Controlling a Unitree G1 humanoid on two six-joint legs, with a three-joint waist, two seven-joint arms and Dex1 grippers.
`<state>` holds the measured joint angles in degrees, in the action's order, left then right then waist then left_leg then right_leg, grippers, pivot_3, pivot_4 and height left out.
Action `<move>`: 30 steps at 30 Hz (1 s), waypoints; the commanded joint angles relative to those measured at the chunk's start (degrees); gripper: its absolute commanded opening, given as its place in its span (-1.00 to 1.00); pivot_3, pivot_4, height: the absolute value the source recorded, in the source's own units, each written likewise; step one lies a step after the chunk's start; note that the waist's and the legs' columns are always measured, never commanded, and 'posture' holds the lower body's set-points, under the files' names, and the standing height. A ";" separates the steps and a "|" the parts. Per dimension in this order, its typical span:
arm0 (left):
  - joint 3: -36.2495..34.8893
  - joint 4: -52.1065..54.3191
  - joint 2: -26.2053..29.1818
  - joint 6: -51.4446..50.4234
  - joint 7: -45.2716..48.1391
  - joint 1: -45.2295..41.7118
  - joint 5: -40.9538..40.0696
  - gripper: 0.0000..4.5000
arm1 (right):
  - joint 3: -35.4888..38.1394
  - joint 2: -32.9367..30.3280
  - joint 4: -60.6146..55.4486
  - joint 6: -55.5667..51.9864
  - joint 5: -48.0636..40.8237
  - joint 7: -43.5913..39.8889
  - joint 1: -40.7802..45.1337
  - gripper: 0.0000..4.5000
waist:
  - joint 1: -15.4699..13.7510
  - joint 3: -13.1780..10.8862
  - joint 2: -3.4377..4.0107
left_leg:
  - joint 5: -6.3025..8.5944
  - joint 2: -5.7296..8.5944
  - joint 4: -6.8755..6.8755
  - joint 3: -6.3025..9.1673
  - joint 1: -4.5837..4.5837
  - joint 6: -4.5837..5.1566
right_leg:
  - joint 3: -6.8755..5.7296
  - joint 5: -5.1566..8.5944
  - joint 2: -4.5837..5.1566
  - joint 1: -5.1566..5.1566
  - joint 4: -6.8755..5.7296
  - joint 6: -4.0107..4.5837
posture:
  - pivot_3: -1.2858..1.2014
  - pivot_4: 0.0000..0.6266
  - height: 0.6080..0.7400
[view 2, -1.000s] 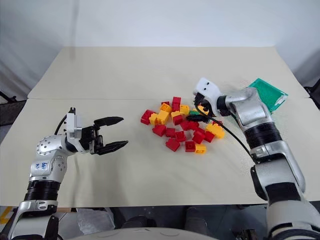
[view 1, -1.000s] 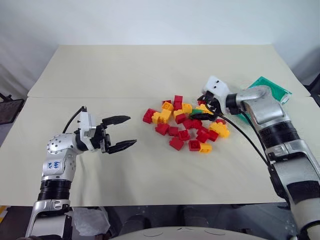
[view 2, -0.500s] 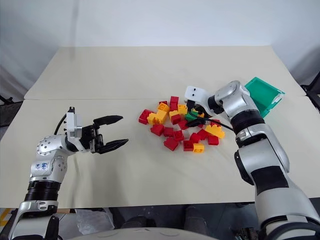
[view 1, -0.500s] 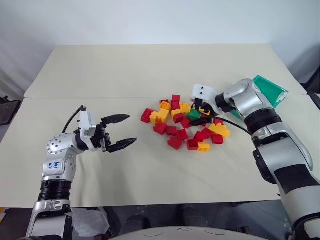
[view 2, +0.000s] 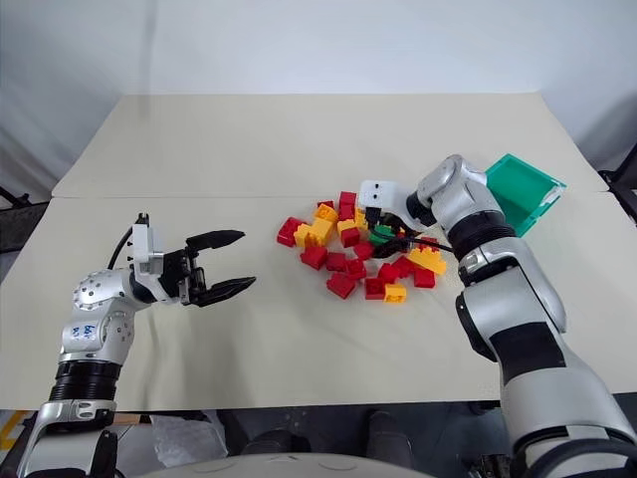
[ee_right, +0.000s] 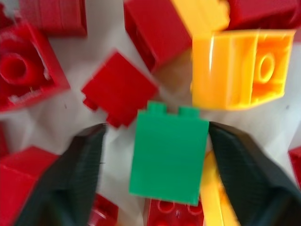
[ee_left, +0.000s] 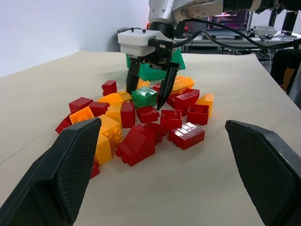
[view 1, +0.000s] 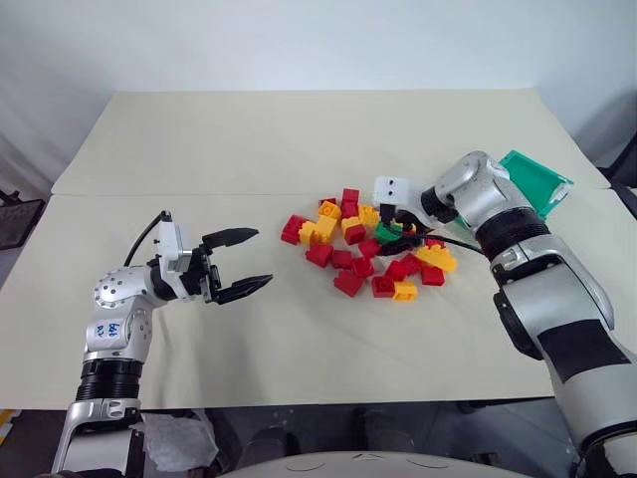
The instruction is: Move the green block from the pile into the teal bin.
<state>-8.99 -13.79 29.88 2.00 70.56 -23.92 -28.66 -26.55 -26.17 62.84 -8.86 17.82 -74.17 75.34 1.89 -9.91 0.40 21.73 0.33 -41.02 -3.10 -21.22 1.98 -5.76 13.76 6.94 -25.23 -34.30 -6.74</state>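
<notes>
Right tool [ee_left: 149,96], part open, straddles the green block [ee_left: 144,96] without gripping; it should close squarely, clear of red bricks [ee_left: 147,113].

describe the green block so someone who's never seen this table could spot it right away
On the beige table, find the pile of small studded bricks near the teal bin. The green block lies on the pile's bin side, between the right gripper's black fingers. It is the pile's one green brick; its neighbours are red or yellow.

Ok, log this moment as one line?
right gripper: open, straddling green block in pile | not gripped | left gripper: open, idle | teal bin: no block visible
</notes>
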 commanded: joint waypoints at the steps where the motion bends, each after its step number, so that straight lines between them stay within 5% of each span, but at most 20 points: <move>1: -0.28 1.34 0.05 1.06 -0.10 -0.23 -0.16 1.00 | -0.31 -1.11 -0.39 1.24 2.07 1.03 1.10 0.00 | 0.05 0.00 0.00 | 0.00 0.00 0.01 0.00 0.00 0.00 | -0.01 0.00 0.00 0.00 0.00 0.00 | 0.03 -0.52 1.00; 4: -0.19 1.56 0.01 0.93 0.02 -0.27 -0.28 1.00 | 0.98 -1.18 -0.85 0.97 1.83 1.65 1.05 -0.30 | 0.08 0.00 0.01 | 0.00 0.00 0.00 0.00 0.00 0.00 | -0.01 0.00 0.00 0.00 -0.01 0.00 | 0.03 -0.52 1.00; 10: 0.65 2.33 -0.14 0.65 0.76 -0.88 -0.39 1.00 | 6.30 -3.56 -7.06 -3.36 -2.38 0.15 0.48 -0.30 | -0.03 -0.07 0.11 | 0.00 0.00 -0.04 0.00 -0.03 0.00 | -0.01 0.00 0.02 -0.02 -0.03 0.00 | 0.03 -0.52 1.00; 15: 3.98 4.15 -1.87 -0.73 -1.17 -3.65 1.07 1.00 | 14.08 -11.41 -23.28 -14.66 -7.47 -0.07 -5.80 -0.30 | -0.73 -0.08 0.12 | 0.00 0.03 -0.05 0.12 -0.12 0.00 | -0.14 0.00 0.06 0.00 0.01 0.00 | 0.03 -0.52 1.00; 24: 12.12 0.17 -9.12 -2.64 -10.54 -13.61 9.76 1.00 | 30.12 -23.61 -44.81 -28.21 -11.27 14.10 -20.22 -0.30 | -2.12 -0.10 0.14 | -0.02 0.14 -0.07 0.03 -0.16 0.06 | -0.20 -0.01 0.13 -0.01 0.00 -0.03 | 0.03 -0.52 1.00; 30: 14.56 -7.73 -14.73 -1.27 -14.19 -21.07 13.78 1.00 | 32.36 -25.19 -46.27 -28.24 -11.08 22.53 -25.89 -0.30 | -2.12 -0.10 0.13 | -0.04 0.16 -0.08 -0.55 -0.08 0.11 | -0.15 -0.04 0.12 0.03 0.01 -0.08 | 0.03 -0.52 1.00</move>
<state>5.23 -20.56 15.81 -0.37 57.59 -43.32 -16.01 4.77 -50.69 17.62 -37.76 6.85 -54.22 49.10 -0.23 -10.01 0.53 21.68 0.46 -41.07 -3.73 -21.27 2.10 -5.92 13.72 7.06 -25.20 -34.30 -6.82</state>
